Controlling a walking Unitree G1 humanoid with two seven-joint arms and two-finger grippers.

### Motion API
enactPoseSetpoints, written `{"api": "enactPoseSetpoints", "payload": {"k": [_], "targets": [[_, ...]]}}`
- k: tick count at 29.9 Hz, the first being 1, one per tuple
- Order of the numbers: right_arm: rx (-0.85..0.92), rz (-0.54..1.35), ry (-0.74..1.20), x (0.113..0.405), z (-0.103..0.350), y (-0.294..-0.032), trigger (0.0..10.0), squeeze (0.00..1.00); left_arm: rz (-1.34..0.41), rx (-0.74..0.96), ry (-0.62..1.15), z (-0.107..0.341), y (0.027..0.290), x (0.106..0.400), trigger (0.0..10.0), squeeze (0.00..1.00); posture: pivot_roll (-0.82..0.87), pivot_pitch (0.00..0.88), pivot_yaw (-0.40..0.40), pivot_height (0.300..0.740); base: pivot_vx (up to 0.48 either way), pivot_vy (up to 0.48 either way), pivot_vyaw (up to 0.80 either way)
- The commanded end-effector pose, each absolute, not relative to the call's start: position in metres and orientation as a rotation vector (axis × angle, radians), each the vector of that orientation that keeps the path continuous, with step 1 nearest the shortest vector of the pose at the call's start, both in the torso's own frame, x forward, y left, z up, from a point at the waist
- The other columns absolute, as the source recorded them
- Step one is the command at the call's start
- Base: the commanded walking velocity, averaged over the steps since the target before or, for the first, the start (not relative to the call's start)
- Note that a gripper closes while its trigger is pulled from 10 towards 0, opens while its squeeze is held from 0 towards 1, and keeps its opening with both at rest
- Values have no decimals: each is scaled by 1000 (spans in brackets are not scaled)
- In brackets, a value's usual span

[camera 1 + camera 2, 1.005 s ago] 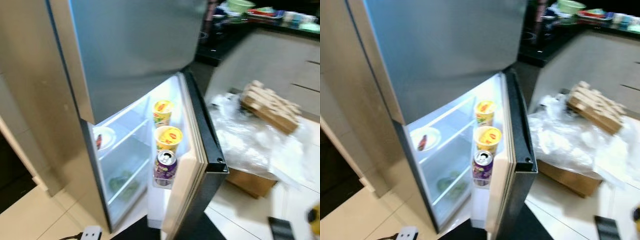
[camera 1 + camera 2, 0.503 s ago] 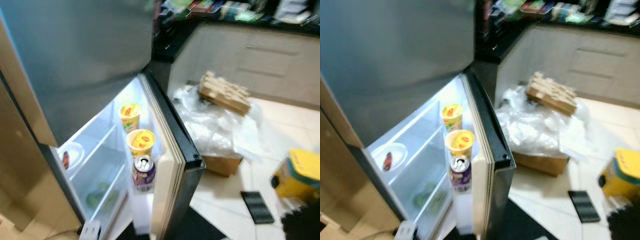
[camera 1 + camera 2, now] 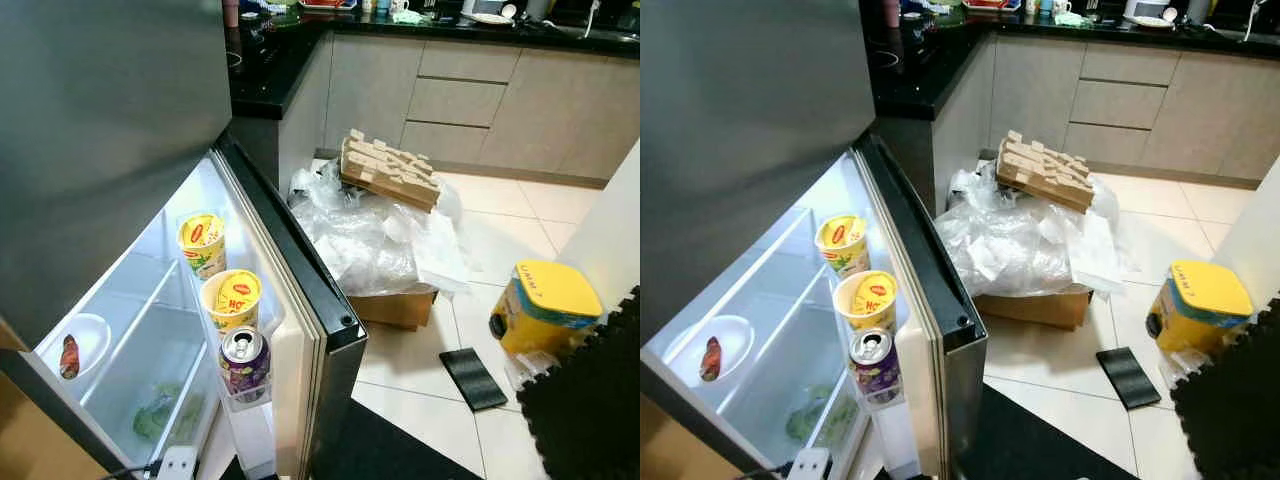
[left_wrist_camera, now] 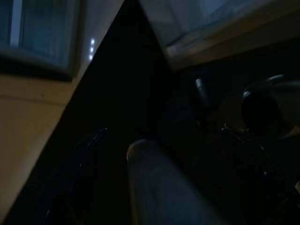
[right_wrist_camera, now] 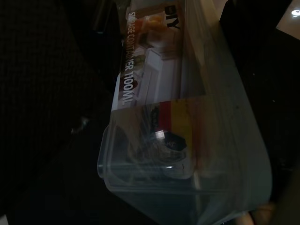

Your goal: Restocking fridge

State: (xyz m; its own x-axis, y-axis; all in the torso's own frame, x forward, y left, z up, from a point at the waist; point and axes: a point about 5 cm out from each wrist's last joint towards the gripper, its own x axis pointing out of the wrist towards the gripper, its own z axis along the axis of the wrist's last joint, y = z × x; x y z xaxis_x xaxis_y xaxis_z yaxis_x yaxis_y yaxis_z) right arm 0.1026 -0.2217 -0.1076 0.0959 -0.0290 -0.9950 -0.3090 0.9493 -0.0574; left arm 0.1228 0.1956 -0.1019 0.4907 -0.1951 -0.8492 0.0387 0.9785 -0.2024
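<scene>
The fridge door (image 3: 300,300) stands open; its shelf holds cups and a can (image 3: 243,362). Approach squarely. The right claw seems closed on a plastic container; the left claw's state probably can't be told.

Camera view swung rightward, sharper

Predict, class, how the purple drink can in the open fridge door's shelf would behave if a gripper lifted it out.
The purple can looks rigid but thin-walled, so it may dent under a hard squeeze. Its smooth round side could slip, and would probably roll if laid down. Upright beside the noodle cup, it seems stable.
</scene>
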Motion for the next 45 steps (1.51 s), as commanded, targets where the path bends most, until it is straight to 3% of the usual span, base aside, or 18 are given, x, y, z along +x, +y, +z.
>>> {"api": "enactPoseSetpoints", "payload": {"k": [1,5,21,27,45], "targets": [[-266,205,1463,101,-108,-224,10000,0,-143,-180,1064,-104,190,120,10000,0,-74,0,-15,740,0,-465,0],[-258,208,1476,95,-109,-224,10000,0,-147,-177,1068,-104,189,120,10000,0,-77,0,-13,740,0,-465,0],[-247,221,1465,101,-110,-211,10000,0,-122,-177,1076,-105,189,117,10000,0,-77,0,-17,740,0,0,0],[-249,220,1459,105,-109,-213,10000,0,-119,-169,1067,-105,190,119,10000,0,-76,0,-18,740,0,-470,0],[-250,219,1458,112,-105,-222,10000,0,53,-191,849,-84,209,166,10000,0,-78,0,-17,740,0,-69,0]]}}
